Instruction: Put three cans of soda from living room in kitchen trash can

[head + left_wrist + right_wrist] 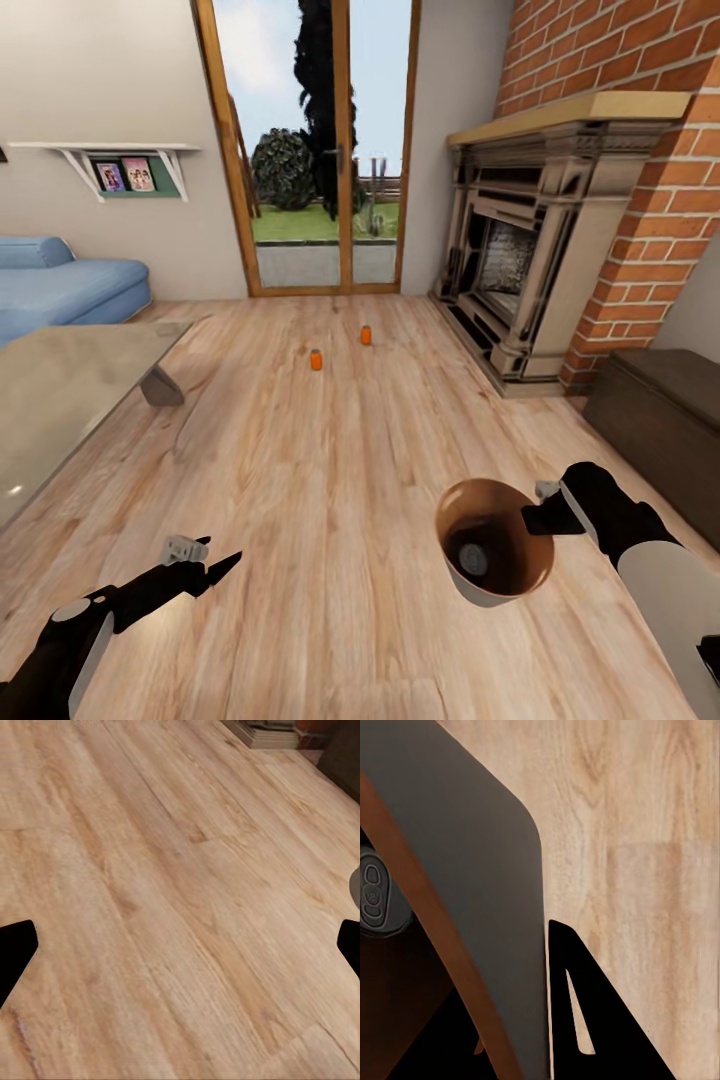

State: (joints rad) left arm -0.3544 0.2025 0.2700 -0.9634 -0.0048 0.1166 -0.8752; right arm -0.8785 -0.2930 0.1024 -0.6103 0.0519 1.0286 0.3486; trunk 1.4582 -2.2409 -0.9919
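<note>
Right gripper (535, 517) pinches rim of glossy copper pail (493, 541), one grey-topped can (473, 560) inside. Left gripper (205, 563) spread over bare plank floor (330, 450). Farther, two orange cans (316, 359) upright, open floor around, near glass doors (315, 150).

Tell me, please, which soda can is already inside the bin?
The can with its grey top showing in the bin held by the right gripper; two others stand on the floor.

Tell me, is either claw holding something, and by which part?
The right claw grips the trash can by its rim, one soda can inside. The left claw is open, holding nothing.
</note>
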